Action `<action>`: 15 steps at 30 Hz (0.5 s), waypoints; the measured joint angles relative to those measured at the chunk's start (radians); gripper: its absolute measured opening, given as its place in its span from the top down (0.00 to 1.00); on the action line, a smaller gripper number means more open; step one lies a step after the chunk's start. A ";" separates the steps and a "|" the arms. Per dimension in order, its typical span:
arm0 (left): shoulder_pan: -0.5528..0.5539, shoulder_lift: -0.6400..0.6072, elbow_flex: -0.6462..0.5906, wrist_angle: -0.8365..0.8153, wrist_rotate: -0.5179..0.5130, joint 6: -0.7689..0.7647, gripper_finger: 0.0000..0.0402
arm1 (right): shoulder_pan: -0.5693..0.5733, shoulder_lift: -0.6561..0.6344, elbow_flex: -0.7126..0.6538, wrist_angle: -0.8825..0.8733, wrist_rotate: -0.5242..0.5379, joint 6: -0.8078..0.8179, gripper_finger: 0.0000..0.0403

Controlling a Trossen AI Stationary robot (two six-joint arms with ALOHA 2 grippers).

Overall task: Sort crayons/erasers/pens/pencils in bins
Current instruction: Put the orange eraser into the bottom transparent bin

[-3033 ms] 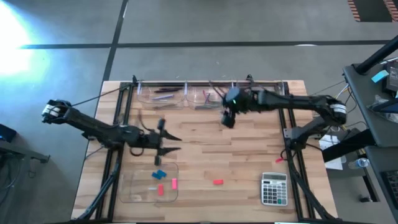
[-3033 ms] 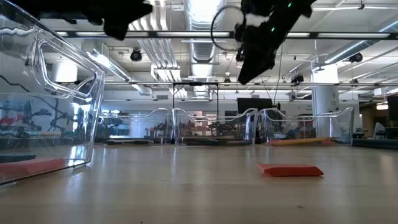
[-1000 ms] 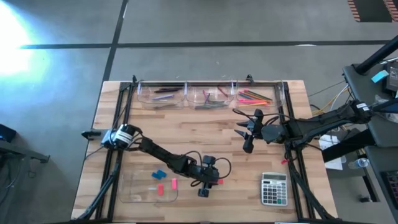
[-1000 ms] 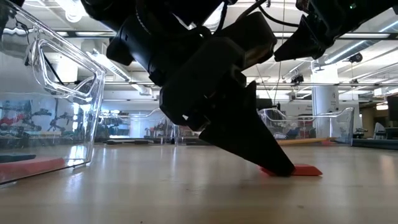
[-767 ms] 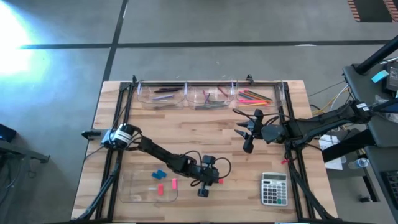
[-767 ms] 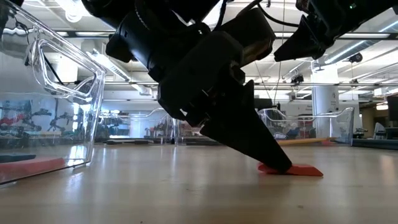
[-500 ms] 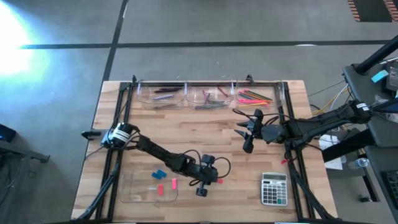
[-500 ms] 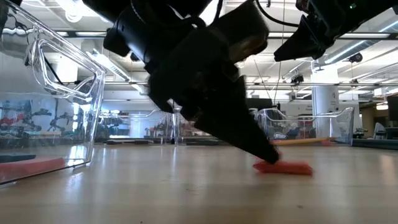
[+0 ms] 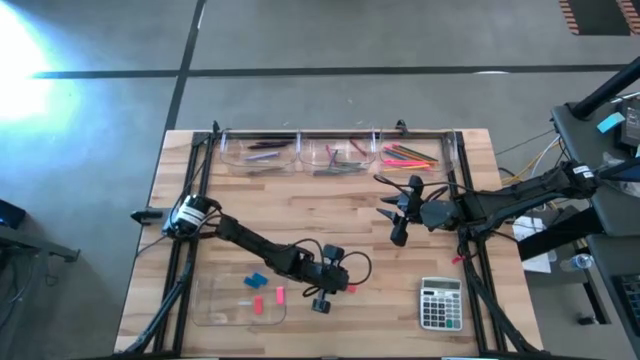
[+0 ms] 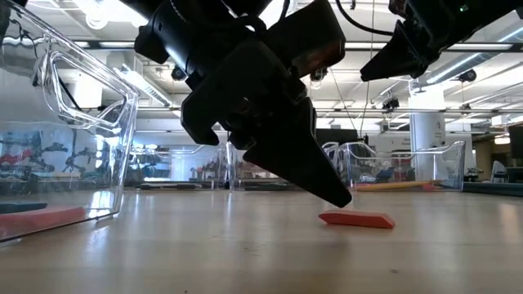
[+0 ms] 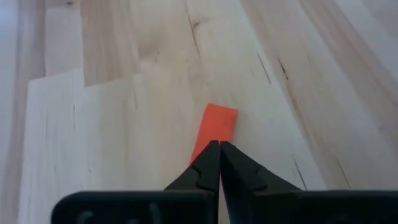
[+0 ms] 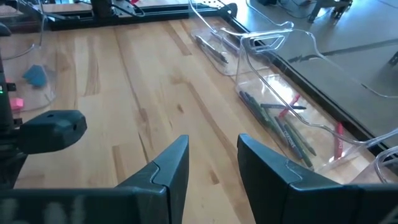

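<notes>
The red eraser [image 10: 356,218] lay flat on the wooden table [image 9: 330,205], near its front edge and just right of the shallow clear tray [image 9: 215,305]. The left gripper [image 11: 219,149] was over it with its two fingers pressed together and nothing between them; their tips pointed down at the eraser's near end, and in the low view they hung just above and beside it, not gripping it. Two blue erasers [image 9: 257,279] and two pink ones [image 9: 280,294] lay in or at the tray. Along the far edge stood three small clear bins [image 9: 335,152], the right one holding bright pencils [image 9: 408,155]. The right gripper [image 12: 211,162] hung above the table's right middle, its fingers partly apart and empty. A grey calculator [image 9: 440,303] sat at the front right corner.
</notes>
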 joint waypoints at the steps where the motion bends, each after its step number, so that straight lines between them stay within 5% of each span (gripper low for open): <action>1: 0.000 -0.001 0.000 0.001 0.000 0.009 0.99 | 0.000 0.000 0.000 0.000 0.000 0.000 0.68; 7: 0.004 -0.003 0.024 -0.009 -0.017 -0.111 0.97 | 0.000 0.000 0.000 -0.001 0.000 0.009 0.68; 15: 0.033 -0.006 0.041 -0.177 -0.007 -0.232 0.75 | 0.014 0.000 0.000 -0.002 -0.003 0.008 0.68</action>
